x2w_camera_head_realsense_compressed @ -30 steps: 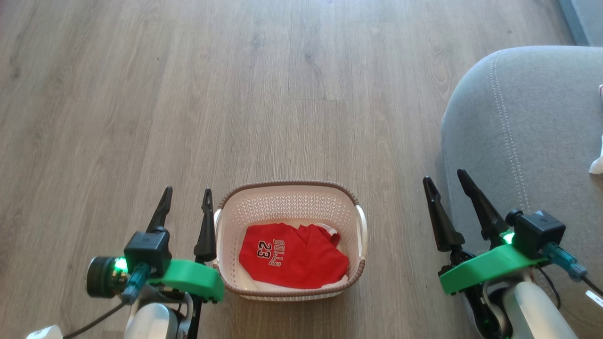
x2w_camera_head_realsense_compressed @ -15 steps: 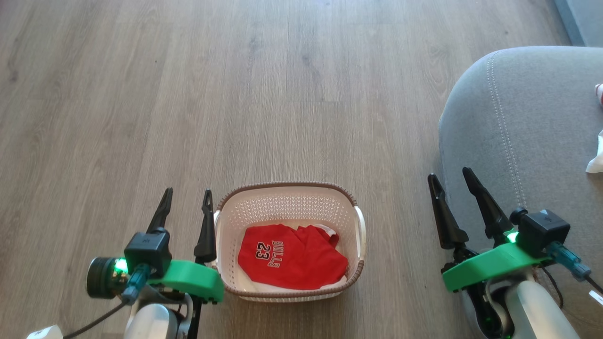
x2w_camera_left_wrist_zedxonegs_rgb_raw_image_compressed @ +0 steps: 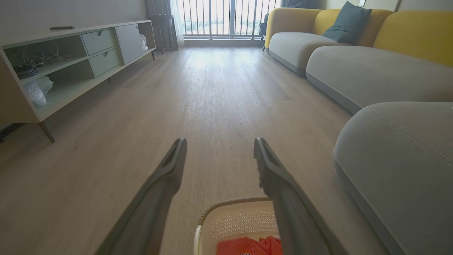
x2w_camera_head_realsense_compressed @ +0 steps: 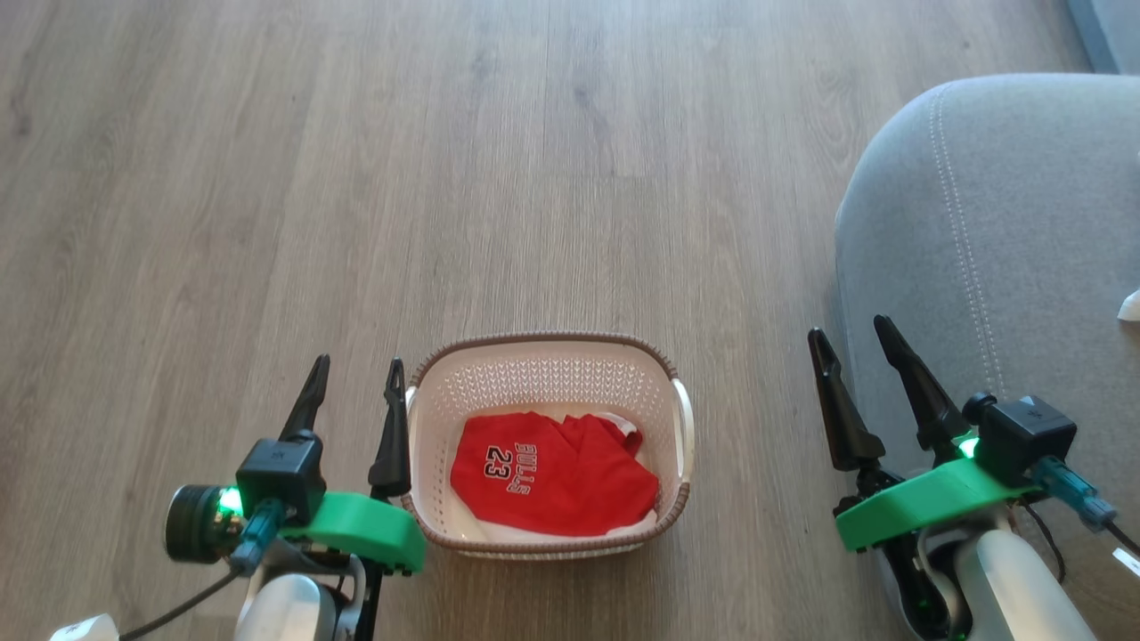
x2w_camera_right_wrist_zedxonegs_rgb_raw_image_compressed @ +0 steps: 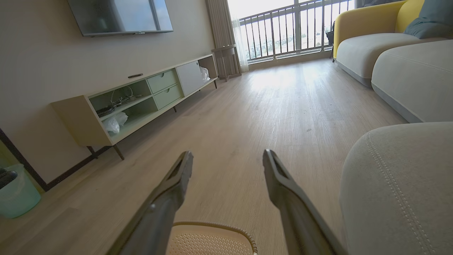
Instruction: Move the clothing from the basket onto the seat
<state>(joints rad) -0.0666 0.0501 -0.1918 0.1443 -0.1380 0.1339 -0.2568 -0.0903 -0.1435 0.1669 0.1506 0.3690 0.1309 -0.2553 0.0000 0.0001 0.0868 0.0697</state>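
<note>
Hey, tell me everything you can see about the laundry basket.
The basket is small, cream plastic, rounded-rectangular, with perforated walls, a brown woven-look rim and a white handle on each side. It stands upright on the wood floor, red clothing printed BULLS 23 lying crumpled inside. The open left hand hovers beside its left handle, contact unclear.

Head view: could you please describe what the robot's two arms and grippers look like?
The left gripper and right gripper each carry two long, tapering black fingers on a bright green plastic bracket. Each bracket bears a black box-shaped camera, a glowing green light and a teal plug trailing a dark cable. The forearms are pale grey-white.
</note>
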